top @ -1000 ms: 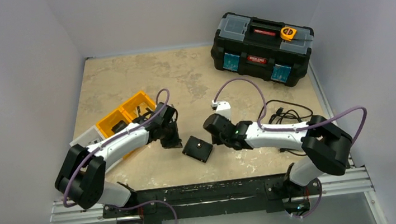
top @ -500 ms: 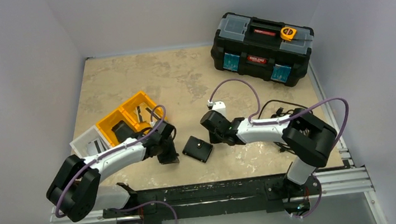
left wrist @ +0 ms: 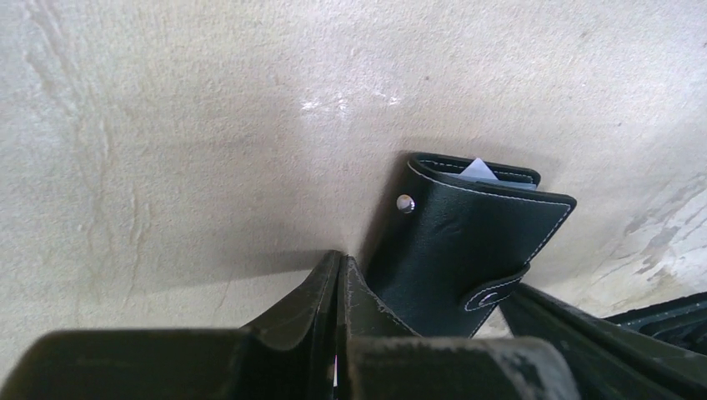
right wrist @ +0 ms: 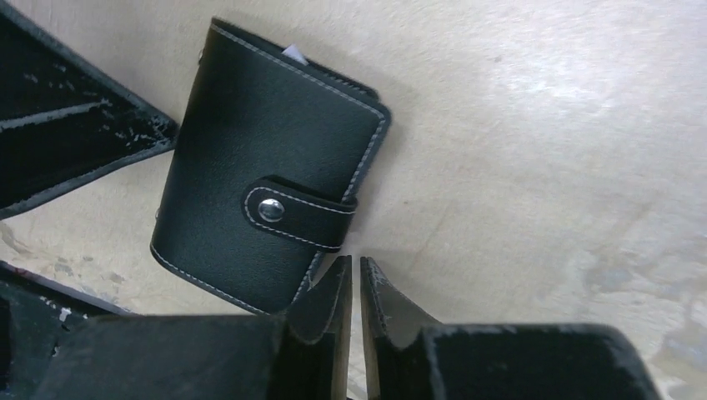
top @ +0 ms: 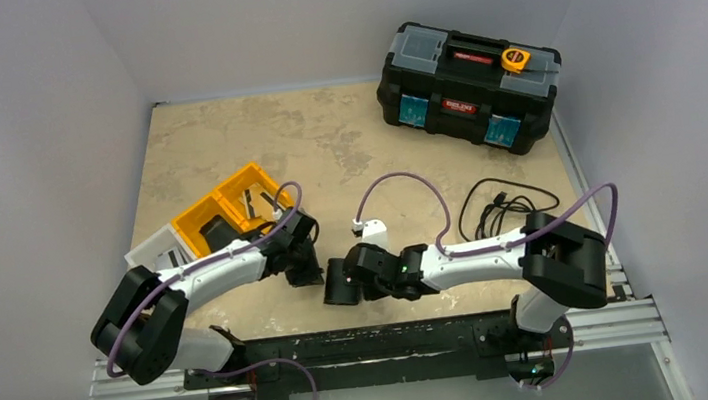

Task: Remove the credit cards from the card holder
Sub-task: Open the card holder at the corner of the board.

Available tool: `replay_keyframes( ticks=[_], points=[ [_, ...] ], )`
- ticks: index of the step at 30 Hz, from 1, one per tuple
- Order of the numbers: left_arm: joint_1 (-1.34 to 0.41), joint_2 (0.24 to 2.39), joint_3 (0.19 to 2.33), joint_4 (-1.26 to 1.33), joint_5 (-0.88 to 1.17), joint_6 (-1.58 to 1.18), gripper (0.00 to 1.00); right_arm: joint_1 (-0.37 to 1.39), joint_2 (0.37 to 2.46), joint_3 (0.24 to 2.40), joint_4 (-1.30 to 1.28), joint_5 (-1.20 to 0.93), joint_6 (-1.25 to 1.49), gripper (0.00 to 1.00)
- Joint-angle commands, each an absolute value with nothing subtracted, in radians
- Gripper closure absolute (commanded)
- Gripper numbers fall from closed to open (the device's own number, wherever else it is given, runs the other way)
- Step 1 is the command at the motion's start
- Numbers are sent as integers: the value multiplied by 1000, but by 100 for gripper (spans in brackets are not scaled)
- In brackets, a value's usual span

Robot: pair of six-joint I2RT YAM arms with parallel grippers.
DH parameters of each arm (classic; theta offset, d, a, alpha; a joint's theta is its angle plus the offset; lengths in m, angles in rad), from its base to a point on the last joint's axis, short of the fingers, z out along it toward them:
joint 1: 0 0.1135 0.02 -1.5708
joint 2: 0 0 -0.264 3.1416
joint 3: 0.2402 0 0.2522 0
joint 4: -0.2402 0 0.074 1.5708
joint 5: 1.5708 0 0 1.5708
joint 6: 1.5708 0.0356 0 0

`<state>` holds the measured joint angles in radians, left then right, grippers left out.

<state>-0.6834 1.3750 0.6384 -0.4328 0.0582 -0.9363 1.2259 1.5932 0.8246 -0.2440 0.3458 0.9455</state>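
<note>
**Holder lies between both pairs of jaws, strap side toward the right**

- Flat black stitched-leather card holder [right wrist: 267,175] lies face-up on the mottled beige bench [right wrist: 542,125]. It is folded closed, with the black snap strap [right wrist: 296,212] fastened across its cover.
- Credit cards: none are out. Only the pale corner of a credit card [right wrist: 293,55] peeks from the holder's far end. It shows again in the left wrist view [left wrist: 483,171].
- Right jaws: all but closed, with a thin slit between the tips and nothing in it. The holder sits ahead of the tips and to their left. Its near corner is just beside the left tip; I cannot tell whether they touch.
- Left jaws: pressed together and empty. The holder [left wrist: 454,250] sits just to their right and slightly ahead, its edge hard by the tip.
- Long axis: seen from the right jaws it runs away from the tips, leaning a little right. The card mouth is at the far end and the fold is along the left edge.
- The strap wraps over the holder's right edge, the side facing the right jaws.
- Judgement: both are about equally near, but the right jaws have the strap tab directly ahead, so unsnapping likely falls to them. The left jaws are placed to pin the opposite edge. Either pair must part first.
- In the top view the right arm's wrist hides part of the holder.
</note>
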Motion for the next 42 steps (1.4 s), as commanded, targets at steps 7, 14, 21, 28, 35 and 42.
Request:
replay_keyframes(
  ticks=[7, 14, 21, 28, 35, 42],
  points=[
    [-686, 1199, 665, -539, 47, -900, 93, 1238, 1532, 986, -440, 490, 931, 73],
    [-666, 1176, 577, -369, 245, -1013, 90, 1289, 1703, 1153, -519, 532, 910, 65],
    [-662, 1272, 513, -209, 315, -1122, 97, 1299, 1796, 1204, -583, 570, 941, 65],
    [-662, 1340, 525, -308, 215, -1144, 100, 1319, 1843, 1226, -615, 618, 955, 63],
    [-661, 1341, 537, -375, 151, -1144, 100, 1321, 1896, 1222, -619, 644, 962, 64],
    [-661, 1361, 538, -386, 137, -1140, 100, 1322, 1889, 1192, -532, 659, 941, 66]
  ],
)
